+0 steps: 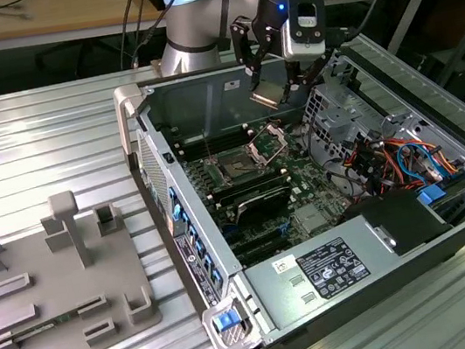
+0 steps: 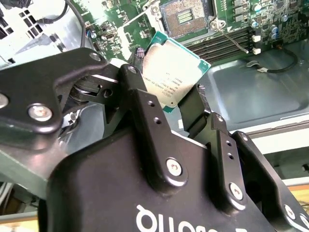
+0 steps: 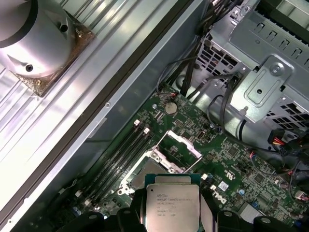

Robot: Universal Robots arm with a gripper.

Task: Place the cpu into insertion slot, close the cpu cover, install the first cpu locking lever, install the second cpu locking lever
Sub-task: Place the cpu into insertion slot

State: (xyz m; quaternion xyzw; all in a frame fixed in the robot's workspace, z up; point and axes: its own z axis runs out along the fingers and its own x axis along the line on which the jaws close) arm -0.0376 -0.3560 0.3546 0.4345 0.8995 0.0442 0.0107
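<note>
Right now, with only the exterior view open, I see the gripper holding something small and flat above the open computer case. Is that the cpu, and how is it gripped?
Observer: Yes. In the second wrist view the gripper clamps the cpu by two opposite edges, with its metal top facing that camera.
Operator: Is the insertion slot empty?
Observer: In the second wrist view the insertion slot shows a bare contact field with no chip in it.
Operator: Is anything lying over it?
Observer: No. In the first wrist view the cpu cover stands swung open beside the slot.
</note>
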